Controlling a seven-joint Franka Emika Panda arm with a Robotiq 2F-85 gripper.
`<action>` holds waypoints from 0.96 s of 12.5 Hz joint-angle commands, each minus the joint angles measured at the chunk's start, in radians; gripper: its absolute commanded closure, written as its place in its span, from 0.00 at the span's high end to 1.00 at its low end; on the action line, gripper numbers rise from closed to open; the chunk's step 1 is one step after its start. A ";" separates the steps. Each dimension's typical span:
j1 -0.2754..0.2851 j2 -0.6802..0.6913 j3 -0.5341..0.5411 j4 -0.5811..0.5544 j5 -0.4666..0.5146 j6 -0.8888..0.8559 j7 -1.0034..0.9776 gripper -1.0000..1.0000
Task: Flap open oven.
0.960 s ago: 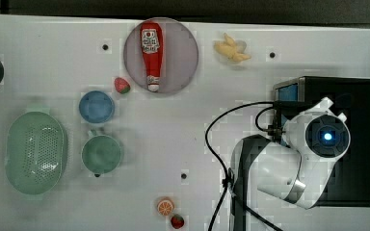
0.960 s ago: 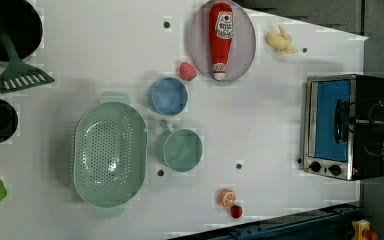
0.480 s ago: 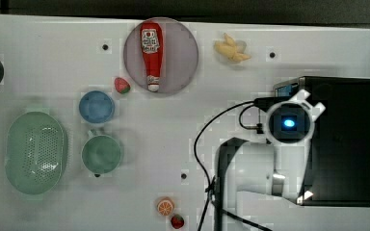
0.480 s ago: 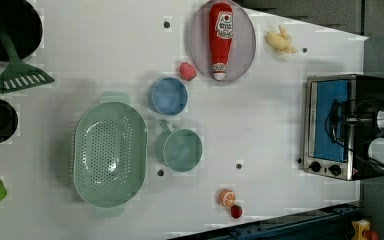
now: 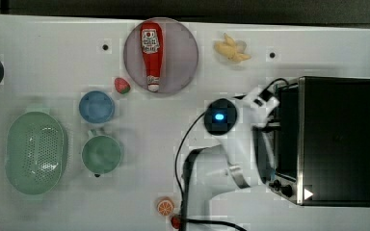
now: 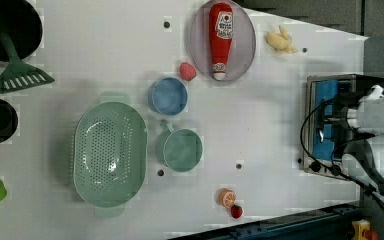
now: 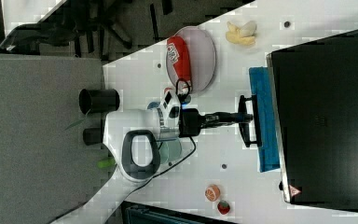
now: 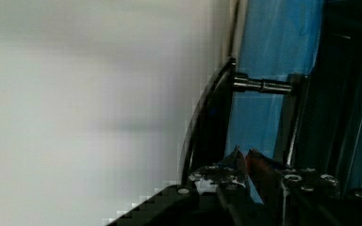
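The boxy black-topped toaster oven with its silver frame [image 5: 335,139] sits at the three o'clock edge of the white table [image 5: 53,57] in the top view, its blue-tinted glass door [image 7: 263,119] facing the table's middle. In the right view that door stands tipped away from the frame, partly open, and the white robot arm's gripper [image 7: 242,117] reaches straight to the black bar handle [image 7: 248,122]. In the wrist view the two fingers lie almost together, a thin slit between them, right at the handle; whether they actually pinch it I cannot tell.

Up at twelve o'clock in the top view a round grey plate [image 5: 185,53] carries a red ketchup bottle [image 5: 151,53] lying flat, cap pointing toward the table's middle. Just off the plate's seven o'clock side is a small red strawberry [image 5: 122,85]. A blue bowl [image 5: 96,107] and a green mug [image 5: 101,154] sit over at nine o'clock, neither showing anything inside. Beside them the pale green perforated colander [image 5: 36,153] also looks bare inside. A yellow banana-like toy [image 5: 231,49] rests at one o'clock, and an orange slice [image 5: 165,207] with a small red piece [image 5: 175,222] lies at six o'clock.
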 commanded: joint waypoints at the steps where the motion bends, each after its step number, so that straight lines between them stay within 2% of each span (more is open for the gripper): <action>1: 0.046 0.065 0.023 -0.008 -0.011 -0.006 0.202 0.18; 5: 0.072 0.153 0.050 0.006 -0.016 -0.006 0.262 0.18; 9: 0.117 0.266 0.055 0.043 -0.118 -0.001 0.451 0.18; 12: 0.144 0.326 0.057 0.073 -0.119 0.007 0.479 0.18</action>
